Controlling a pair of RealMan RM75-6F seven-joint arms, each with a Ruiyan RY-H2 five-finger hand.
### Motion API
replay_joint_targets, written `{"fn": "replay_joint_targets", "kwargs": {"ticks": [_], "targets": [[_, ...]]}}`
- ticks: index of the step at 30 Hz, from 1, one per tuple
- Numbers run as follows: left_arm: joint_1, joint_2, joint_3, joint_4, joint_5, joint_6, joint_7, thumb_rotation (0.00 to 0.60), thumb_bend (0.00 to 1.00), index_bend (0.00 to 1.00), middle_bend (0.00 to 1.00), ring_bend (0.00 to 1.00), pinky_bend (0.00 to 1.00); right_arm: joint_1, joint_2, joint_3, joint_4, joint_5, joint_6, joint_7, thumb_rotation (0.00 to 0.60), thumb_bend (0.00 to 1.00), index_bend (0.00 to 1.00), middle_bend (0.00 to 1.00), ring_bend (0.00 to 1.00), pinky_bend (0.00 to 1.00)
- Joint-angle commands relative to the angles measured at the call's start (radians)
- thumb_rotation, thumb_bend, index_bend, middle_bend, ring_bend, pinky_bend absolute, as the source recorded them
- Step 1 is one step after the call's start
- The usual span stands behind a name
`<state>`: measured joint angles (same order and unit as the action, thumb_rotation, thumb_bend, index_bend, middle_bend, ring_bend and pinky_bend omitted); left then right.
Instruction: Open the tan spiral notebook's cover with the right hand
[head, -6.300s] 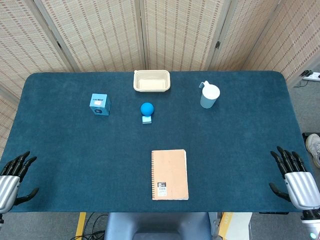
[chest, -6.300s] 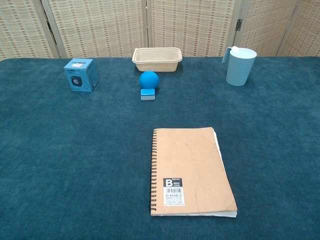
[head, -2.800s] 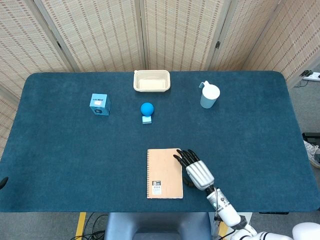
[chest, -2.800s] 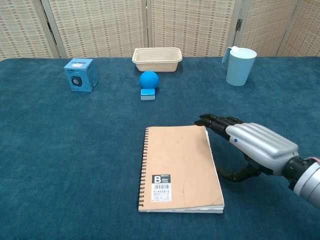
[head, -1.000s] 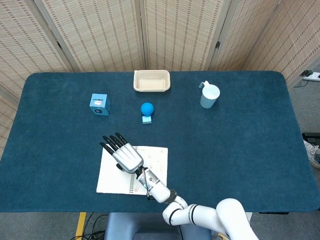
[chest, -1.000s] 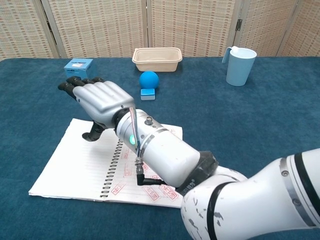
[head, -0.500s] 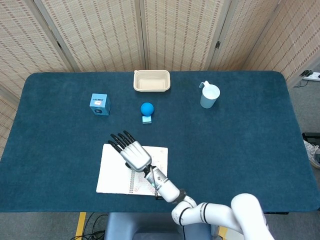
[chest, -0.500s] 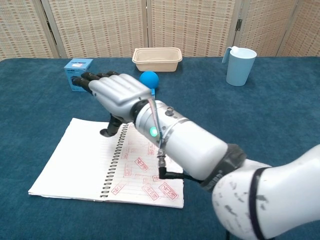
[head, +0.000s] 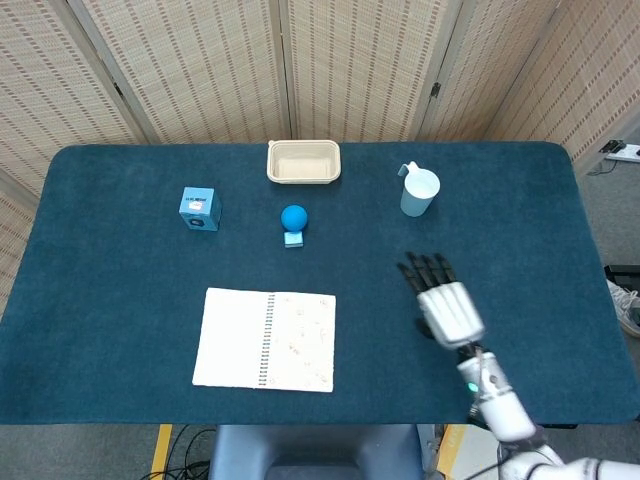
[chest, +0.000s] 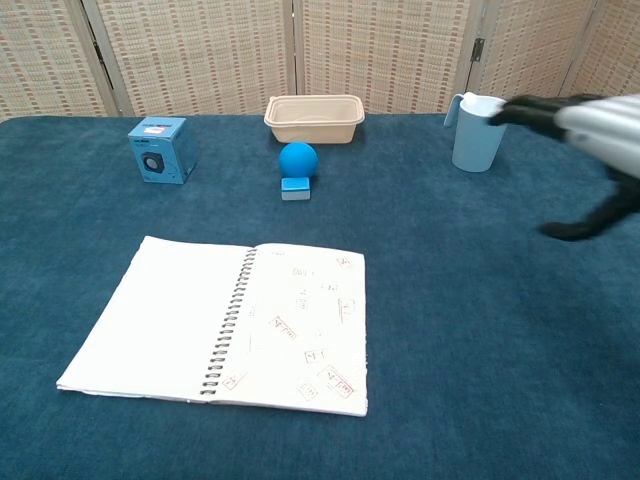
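Note:
The spiral notebook (head: 266, 339) (chest: 230, 322) lies open and flat near the table's front edge, a blank white page on the left and a white page with small red marks on the right. My right hand (head: 446, 306) (chest: 588, 135) hovers well to the right of the notebook, empty, its fingers spread and pointing toward the far side. It touches nothing. My left hand is in neither view.
A beige tray (head: 303, 161) (chest: 314, 117) stands at the back centre. A light blue pitcher (head: 419, 191) (chest: 479, 131) is at the back right, close behind my right hand in the chest view. A blue ball, just behind a small block (head: 293, 222), and a blue box (head: 200, 208) sit mid-table.
My right hand has left the notebook and swung far to the right, clear of the pages. The notebook stays open and flat where it was.

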<state>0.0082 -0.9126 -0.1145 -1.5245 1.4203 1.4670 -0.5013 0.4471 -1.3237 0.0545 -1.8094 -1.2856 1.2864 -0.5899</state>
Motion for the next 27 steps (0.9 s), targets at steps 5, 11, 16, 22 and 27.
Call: {"fn": "replay_joint_targets", "kwargs": {"ticks": [5,11,16,22,27], "targets": [[-0.024,-0.017,0.027,-0.06,0.039,-0.01,0.132,0.6,0.27,0.12,0.04,0.06,0.14,-0.21,0.129,-0.144,0.054,-0.155,0.196,0.276,0.6,0.3,0.0,0.0,0.0,0.0],[-0.039,-0.025,0.041,-0.087,0.048,-0.028,0.204,0.6,0.27,0.12,0.04,0.06,0.14,-0.295,0.157,-0.151,0.119,-0.233,0.322,0.399,0.6,0.31,0.0,0.0,0.0,0.0],[-0.038,-0.031,0.054,-0.105,0.068,-0.011,0.25,0.6,0.27,0.12,0.04,0.06,0.14,-0.322,0.168,-0.121,0.128,-0.218,0.337,0.439,0.6,0.31,0.0,0.0,0.0,0.0],[-0.037,-0.033,0.064,-0.115,0.079,-0.002,0.274,0.6,0.27,0.12,0.04,0.06,0.14,-0.327,0.176,-0.105,0.129,-0.224,0.312,0.447,0.6,0.31,0.0,0.0,0.0,0.0],[-0.045,-0.038,0.066,-0.117,0.07,-0.012,0.288,0.6,0.27,0.12,0.04,0.06,0.14,-0.333,0.179,-0.092,0.13,-0.227,0.299,0.453,0.6,0.31,0.0,0.0,0.0,0.0]]}}
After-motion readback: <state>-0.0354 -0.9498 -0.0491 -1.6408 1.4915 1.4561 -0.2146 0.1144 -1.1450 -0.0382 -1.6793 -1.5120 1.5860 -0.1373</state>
